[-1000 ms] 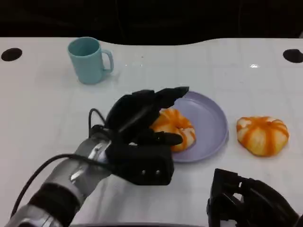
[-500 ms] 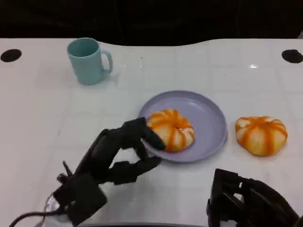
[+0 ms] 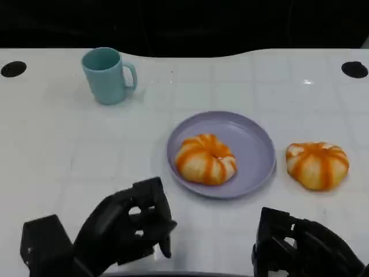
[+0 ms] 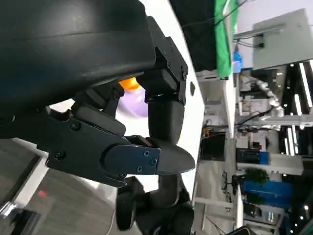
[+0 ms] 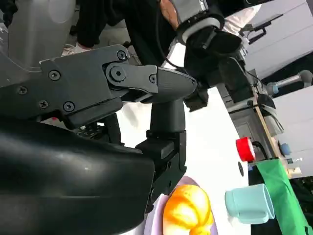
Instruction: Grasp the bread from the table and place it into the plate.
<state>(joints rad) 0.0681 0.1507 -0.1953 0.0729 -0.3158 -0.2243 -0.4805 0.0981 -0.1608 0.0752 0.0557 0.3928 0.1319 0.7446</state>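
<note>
Hands first: the left robot hand [image 3: 124, 228] hangs loosely curled and empty; the right robot hand [image 3: 300, 245] looks closed, though I cannot tell. Beyond, one bread [image 3: 206, 159] sits in the plate [image 3: 253, 138]; the second bread [image 3: 317, 164] lies on the table [image 3: 57, 144], soft and light, best cupped around its sides.

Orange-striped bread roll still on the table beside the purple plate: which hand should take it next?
The right hand. It sits near the table's front edge, on the same side as the orange-striped bread roll, which lies right of the purple plate. The left hand would have to cross over the plate.
</note>
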